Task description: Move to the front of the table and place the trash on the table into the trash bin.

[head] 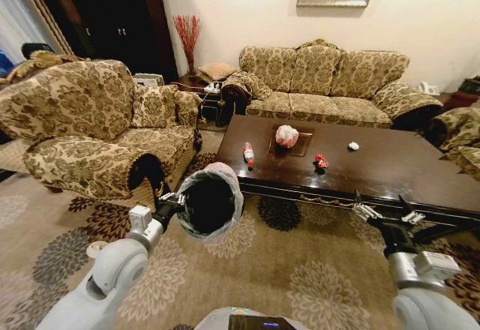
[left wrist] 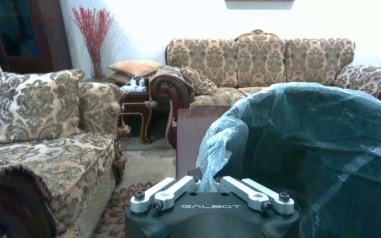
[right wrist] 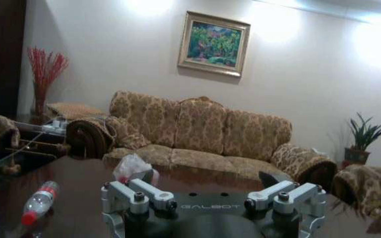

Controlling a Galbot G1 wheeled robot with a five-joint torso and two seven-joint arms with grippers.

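Note:
The dark glossy table [head: 405, 166] lies ahead and to the right. On it rest a white-and-red bag bundle [head: 286, 136], a small clear bottle [head: 248, 152] with a red label, a red wrapper [head: 322, 161] and a tiny white paper wad [head: 353, 146]. My left gripper [head: 174, 203] is shut on the liner rim of the black trash bin [head: 210, 201], held up off the carpet by the table's near left corner. In the left wrist view the bin's liner [left wrist: 309, 148] bulges past the gripper [left wrist: 212, 191]. My right gripper [head: 382, 211] stands open at the table's near edge; its wrist view shows the bottle [right wrist: 38, 202] and the bag bundle [right wrist: 132, 168] beyond the gripper [right wrist: 214, 196].
A patterned armchair [head: 90, 131] stands to the left and a matching sofa [head: 330, 82] behind the table. A side table [head: 206, 94] with a red twig vase sits in the corner. Another armchair [head: 461, 139] is at the right. Flowered carpet [head: 300, 270] spreads in front.

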